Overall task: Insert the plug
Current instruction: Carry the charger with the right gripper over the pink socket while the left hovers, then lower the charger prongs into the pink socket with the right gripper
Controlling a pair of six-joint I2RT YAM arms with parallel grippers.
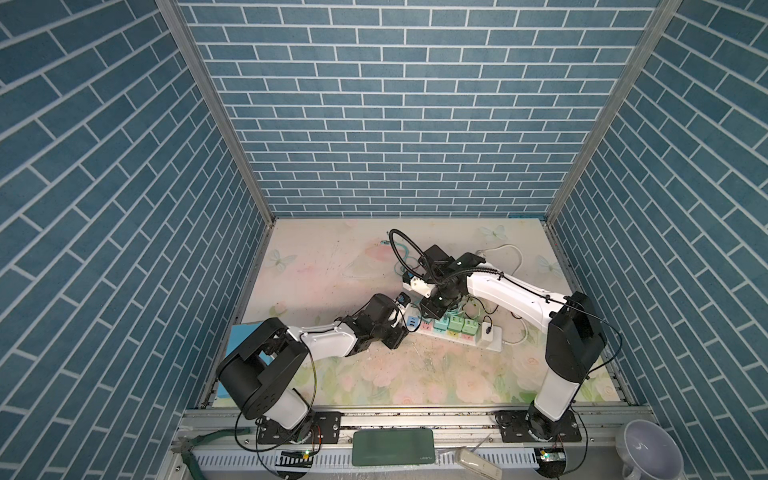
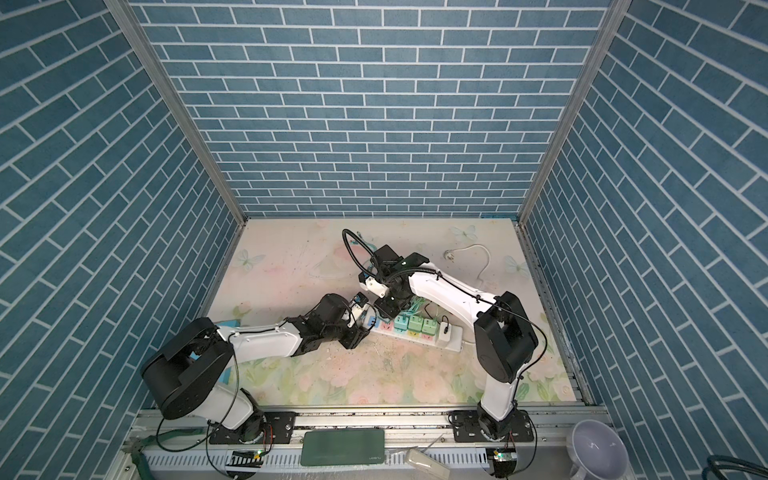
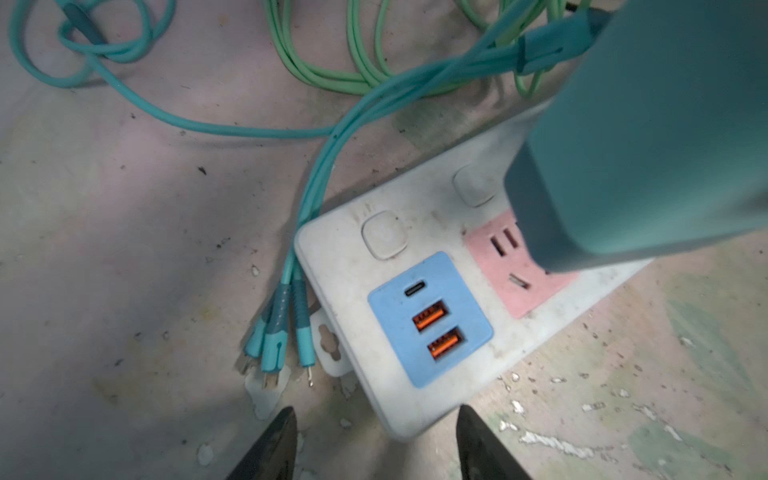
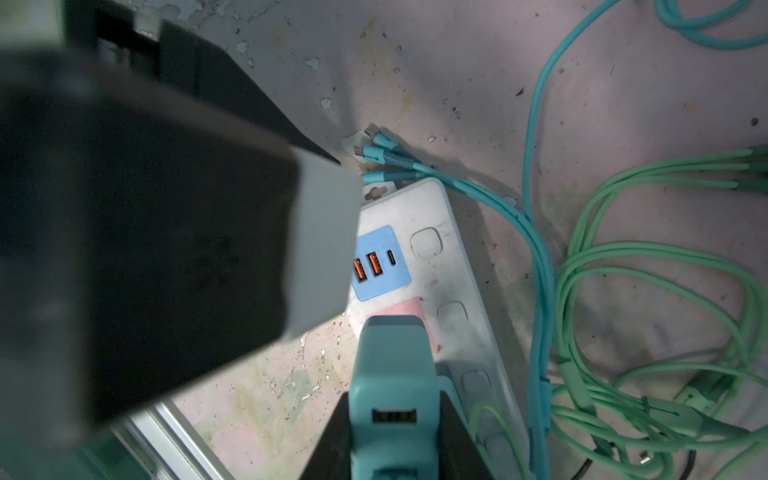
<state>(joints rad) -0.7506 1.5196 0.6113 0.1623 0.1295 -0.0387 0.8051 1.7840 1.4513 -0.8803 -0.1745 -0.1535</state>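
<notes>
At the bench's near edge a dark green flat case (image 1: 392,446) lies on the metal rail. Further in, the left gripper (image 3: 380,446) has its fingers apart on either side of the end corner of the scuffed white plastic power strip (image 3: 328,257), gripping nothing. The right gripper (image 4: 395,415) is clamped on the chunky teal plastic plug (image 3: 644,137). The plug is tilted over the strip's pink socket (image 3: 498,270), and the slots are partly showing, so I'd say it isn't seated and needs pressing home. Beyond, green rubbery cables (image 3: 332,62) loop over the worn floral bench top (image 1: 374,374), with blue brick-pattern walls (image 1: 395,124) around it.
</notes>
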